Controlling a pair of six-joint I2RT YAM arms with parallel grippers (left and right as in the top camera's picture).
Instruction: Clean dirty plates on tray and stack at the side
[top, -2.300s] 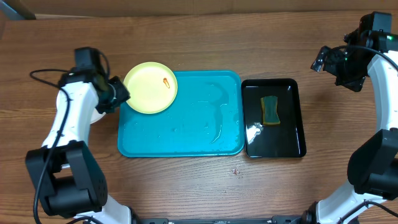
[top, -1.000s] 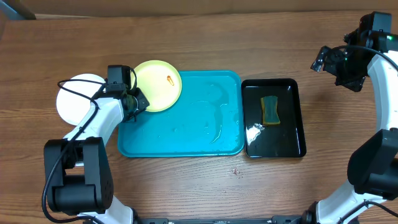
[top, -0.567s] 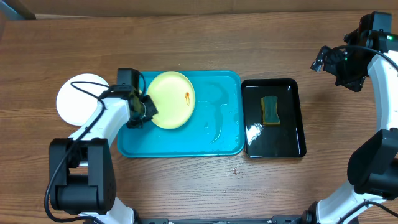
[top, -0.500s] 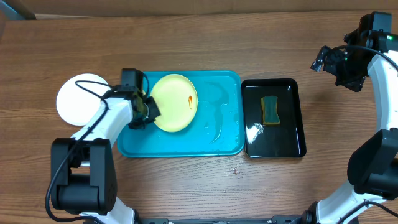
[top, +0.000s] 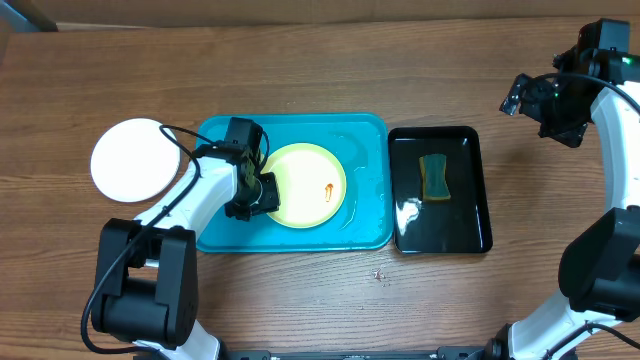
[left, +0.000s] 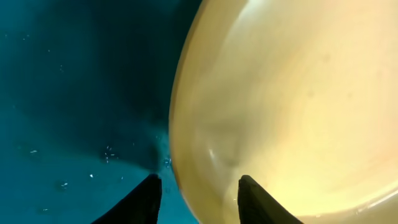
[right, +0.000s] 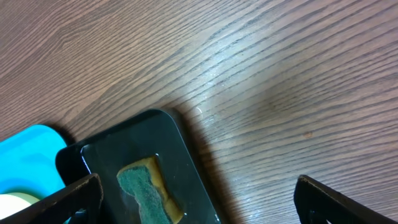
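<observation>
The large turquoise rectangular plastic tray (top: 365, 135) holds the pale yellow-green round plate (top: 300, 180), orange-red smear (top: 328, 189) up. The narrow black tray (top: 470, 205) holds a green sponge (top: 435, 176). A white round plate (top: 130, 158) lies on the wooden table (top: 300, 70), left of the turquoise tray. A second ago the yellow-green plate overhung the tray's far left corner; now it sits near the middle, bare floor to its right. The left gripper (left: 199, 186) straddles its left rim, fingers parted. The right gripper (right: 198, 186) gapes wide.
</observation>
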